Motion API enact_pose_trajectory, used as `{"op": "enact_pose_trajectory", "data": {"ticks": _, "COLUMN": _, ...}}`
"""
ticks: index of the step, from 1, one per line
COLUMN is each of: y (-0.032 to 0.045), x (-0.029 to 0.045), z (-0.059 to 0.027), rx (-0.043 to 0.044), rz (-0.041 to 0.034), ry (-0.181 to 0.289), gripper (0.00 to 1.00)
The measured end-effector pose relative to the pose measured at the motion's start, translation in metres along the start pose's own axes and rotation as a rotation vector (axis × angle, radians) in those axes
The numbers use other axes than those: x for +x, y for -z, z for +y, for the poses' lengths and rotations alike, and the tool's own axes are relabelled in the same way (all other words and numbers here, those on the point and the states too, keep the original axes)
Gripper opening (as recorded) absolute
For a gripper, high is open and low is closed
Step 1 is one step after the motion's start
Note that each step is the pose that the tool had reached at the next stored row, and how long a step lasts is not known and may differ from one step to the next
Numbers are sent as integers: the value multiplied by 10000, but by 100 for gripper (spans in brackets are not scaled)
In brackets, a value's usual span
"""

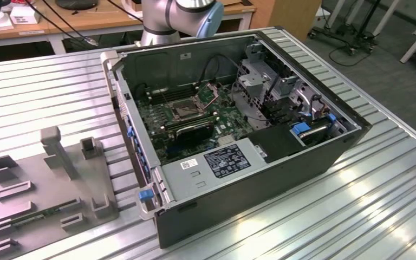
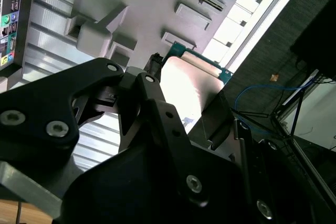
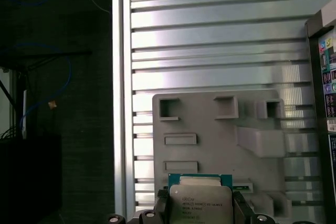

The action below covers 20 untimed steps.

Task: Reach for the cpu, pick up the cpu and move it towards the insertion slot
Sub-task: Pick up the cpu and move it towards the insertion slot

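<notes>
cpu (image 3: 200,202) clamped on two sides by the gripper (image 3: 200,214), hanging over the grey fixture tray (image 3: 220,129) on the slatted table (image 3: 210,51). insertion slot (image 1: 181,110) sits inside the open computer case (image 1: 266,179), well apart.

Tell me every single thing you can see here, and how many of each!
flat square metal cpu: one, silvery top with a green edge, between the gripper's fingers, in both wrist views.
square metal-framed insertion slot: one, silver with a dark centre, inside the case.
open computer case: one, black, on the table.
moulded holder tray: one, grey, on the table, at the exterior view's left of the case.
long narrow memory stick: one, green, lying in the tray.
ribbed metal table: one, silver, under the case and tray.
robot arm: one, silver and blue, behind the case.
gripper: one, black, shut on the cpu.
</notes>
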<state>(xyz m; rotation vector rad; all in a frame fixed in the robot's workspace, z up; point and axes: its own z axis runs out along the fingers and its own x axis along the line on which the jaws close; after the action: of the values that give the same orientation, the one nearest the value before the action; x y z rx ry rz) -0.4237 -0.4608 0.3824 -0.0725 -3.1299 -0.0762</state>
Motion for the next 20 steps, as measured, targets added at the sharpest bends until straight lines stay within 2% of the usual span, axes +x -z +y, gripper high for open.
{"op": "enact_pose_trajectory", "data": {"ticks": 20, "y": 1, "x": -75, "z": 4, "rx": 0, "rz": 0, "ry": -1, "gripper": 55}}
